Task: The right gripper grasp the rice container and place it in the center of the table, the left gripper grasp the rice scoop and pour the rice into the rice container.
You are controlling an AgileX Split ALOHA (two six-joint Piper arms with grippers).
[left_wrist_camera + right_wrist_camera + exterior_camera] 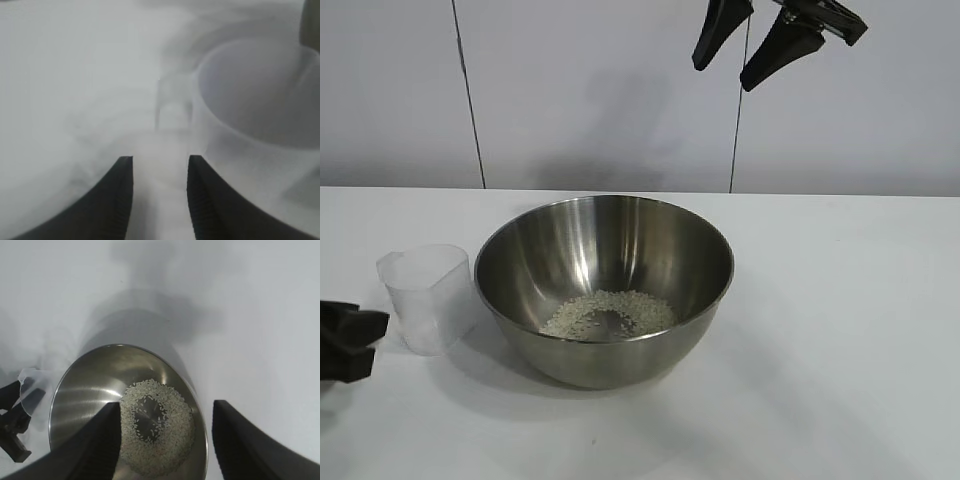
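Observation:
The steel rice container (604, 288) stands in the middle of the white table (840, 330), with a ring of white rice (608, 313) on its bottom. The clear plastic rice scoop (427, 297) stands upright and empty just left of it. My left gripper (350, 340) is open at the left edge, a little apart from the scoop; in its wrist view the fingers (161, 165) point at the scoop's handle (174, 107) without touching. My right gripper (748, 48) is open and empty, high above the bowl. Its wrist view looks down on the bowl (90, 390) and the rice (157, 427).
A grey panelled wall (600, 90) stands behind the table. The right wrist view also shows the scoop (31, 382) and the left gripper (15, 425) beside the bowl.

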